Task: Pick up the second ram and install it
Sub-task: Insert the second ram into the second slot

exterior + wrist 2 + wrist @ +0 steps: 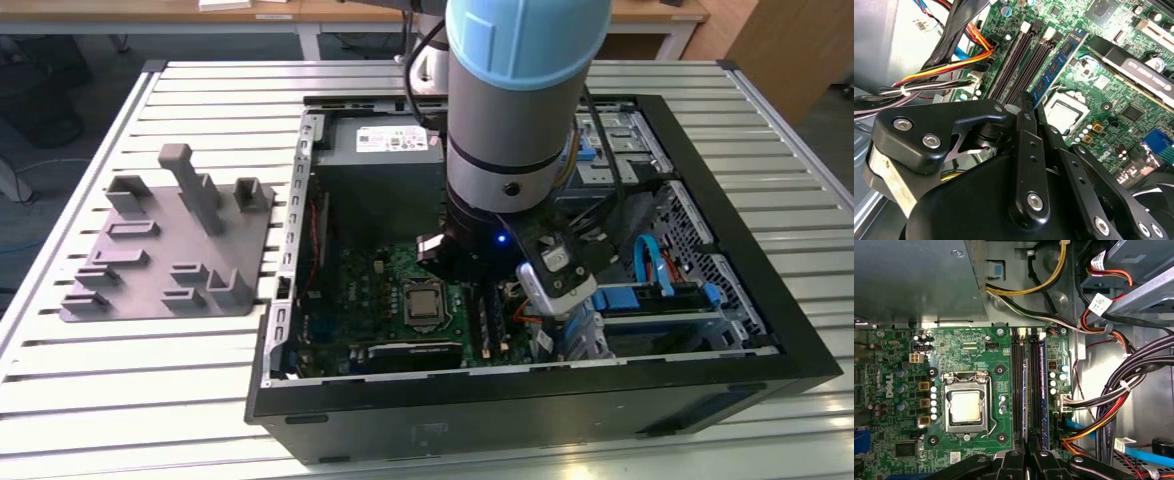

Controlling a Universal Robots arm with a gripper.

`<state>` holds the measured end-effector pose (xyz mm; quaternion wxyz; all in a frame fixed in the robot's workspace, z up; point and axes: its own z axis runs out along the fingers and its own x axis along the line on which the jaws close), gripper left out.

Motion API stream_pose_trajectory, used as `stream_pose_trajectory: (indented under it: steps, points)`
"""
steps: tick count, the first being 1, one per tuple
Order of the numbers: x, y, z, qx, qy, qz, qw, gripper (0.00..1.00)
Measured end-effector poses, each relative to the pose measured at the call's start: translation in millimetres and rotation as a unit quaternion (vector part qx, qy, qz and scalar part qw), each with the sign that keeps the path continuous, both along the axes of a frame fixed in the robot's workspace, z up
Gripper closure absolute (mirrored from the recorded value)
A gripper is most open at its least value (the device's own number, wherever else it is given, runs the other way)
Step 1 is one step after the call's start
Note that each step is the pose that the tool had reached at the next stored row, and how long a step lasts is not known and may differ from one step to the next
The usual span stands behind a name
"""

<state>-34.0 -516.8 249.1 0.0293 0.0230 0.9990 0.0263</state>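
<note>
**A:** Closest in, in the second wrist view, the gripper (1025, 102) has its two black fingers (1026, 145) drawn together, tips closed on the memory stick.

**B:** Same in the first wrist view: gripper (1029, 456) down over the board, fingers side by side with just a dark seam between them.

**A:** And the second ram (1059, 60)? It is held on edge above the bank of memory slots (1014, 65), a thin bluish-green strip running away from the fingertips. Its near end sits right between them.

**B:** Touching or just above?

**A:** Touching. They're closed on it: the stick is in line with the slots, held above them.

**B:** Beside it the long dark slots lie parallel. On the far side of the stick, the processor socket (1064, 112) with its metal frame, flat on the green motherboard (1114, 125).

**A:** On the slots' other side, a bundle of coloured cables (964, 60), orange, yellow, black, sweeps across.

**B:** Pulling back to the exterior view: the arm (514, 120) drops straight down into the open computer case (534, 410), its wrist low over the board.

**A:** On the exterior view's left, well apart from the case, a grey fixture plate (174, 250) with upright blocks rests on the slatted table (80, 400).
</note>
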Motion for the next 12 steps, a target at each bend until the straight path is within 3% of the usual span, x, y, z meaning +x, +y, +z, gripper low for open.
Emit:
stream_pose_trajectory:
  steps: [12]
  points:
    - [0.0, 0.1, -6.5, 0.0, 0.0, 0.0, 1.0, 0.86]
